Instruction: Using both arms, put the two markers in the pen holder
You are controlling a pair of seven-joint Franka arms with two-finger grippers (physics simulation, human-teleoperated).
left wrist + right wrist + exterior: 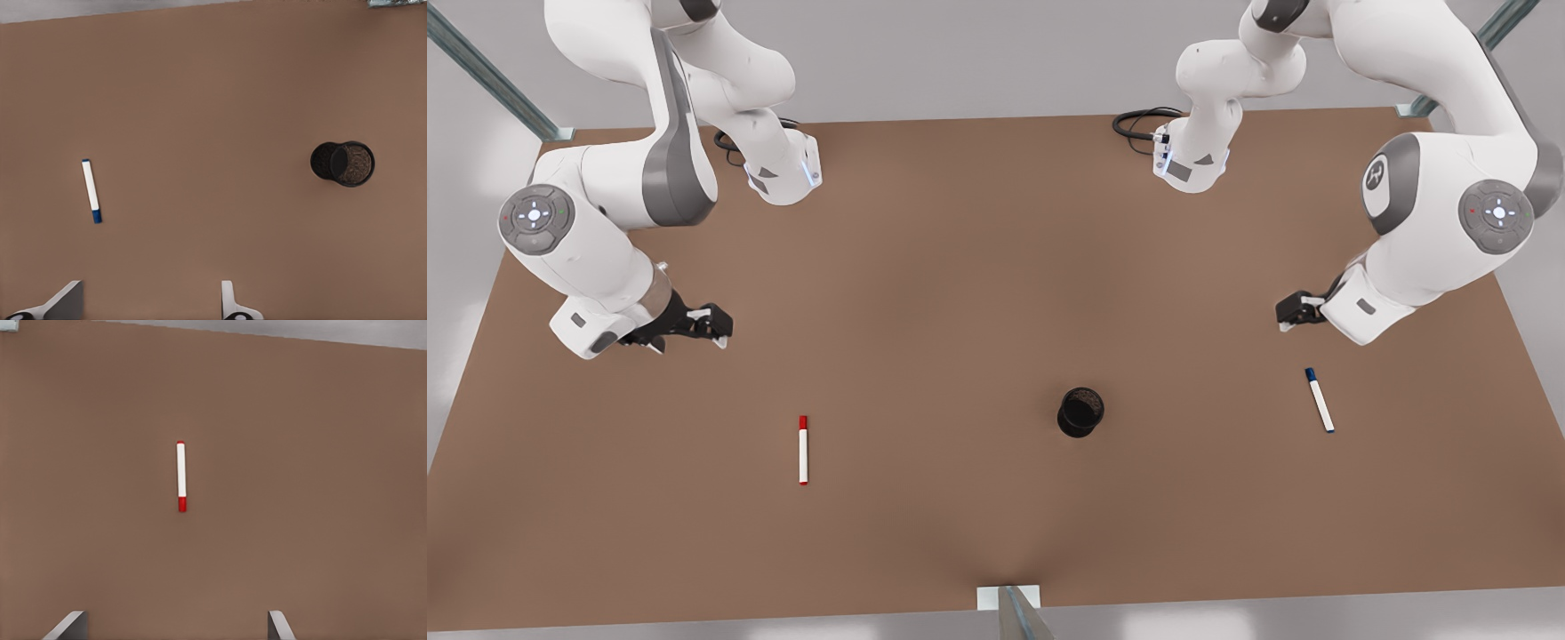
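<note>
Red marker (803,450): thin white barrel w/ red cap at one end and a small red tip at the other, lying flat on the brown table (925,284), toward the front view's left side and nearer the table edge where the camera post sits. In the right wrist view the red marker (181,476) lies straight, well ahead of the fingertips (70,623), nothing touching it.

Blue marker (1320,400): same slim white barrel, dark blue cap and tip, lying slightly slanted near the table's edge on the front view's right. Seen in the left wrist view too (91,191), off to one side of the fingers (230,303).

Pen holder (1080,412): small black cylinder cup, upright, open mouth up, mesh-like wall, dark inside. It stands btwn the two markers, closer to the blue one, well apart from both. In the left wrist view the holder (343,163) shows its round rim and speckled inner wall.

Table: flat matte brown sheet, smooth, no pattern; grey metal struts at the corners.

Right gripper (713,323): black, hovering above the table over on the front view's left, near the red marker but apart; fingers spread wide, holding nothing.

Left gripper (1291,311): black w/ white body, above the table on the front view's right, near the blue marker; fingers wide apart, empty.

Arms: glossy white rounded shells, grey joints.
</note>
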